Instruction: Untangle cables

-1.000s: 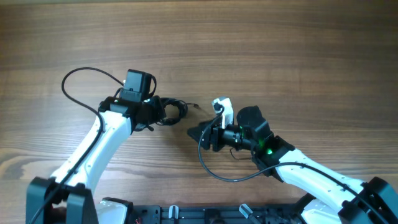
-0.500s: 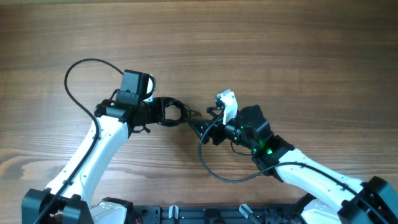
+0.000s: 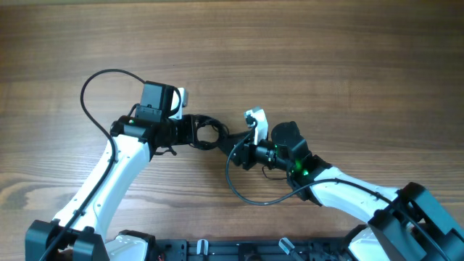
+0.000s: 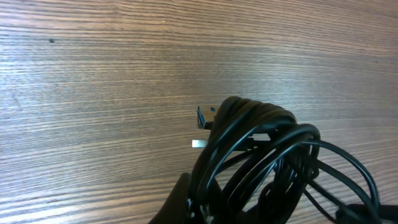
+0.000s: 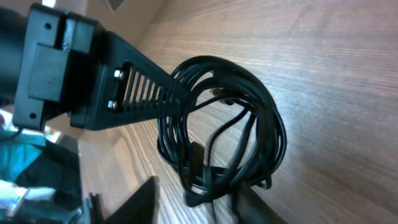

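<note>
Overhead: a small dark coil of cables [image 3: 208,133] between the two arms, over the table [image 3: 304,43]. Pinched on one side by the left gripper [image 3: 187,132], pressed tight on the loops. Straddled low down by the right gripper [image 3: 238,151], spread, with no visible clamp yet.

Probably light, limp and a little springy, inclined to slide as one bunch. Better taken by a single outer loop or by the plug [image 4: 204,118].

Only from the left wrist: that plug's blue tip, poking from the coil's side. Only from the right wrist: the gap beside the lower loops.
</note>
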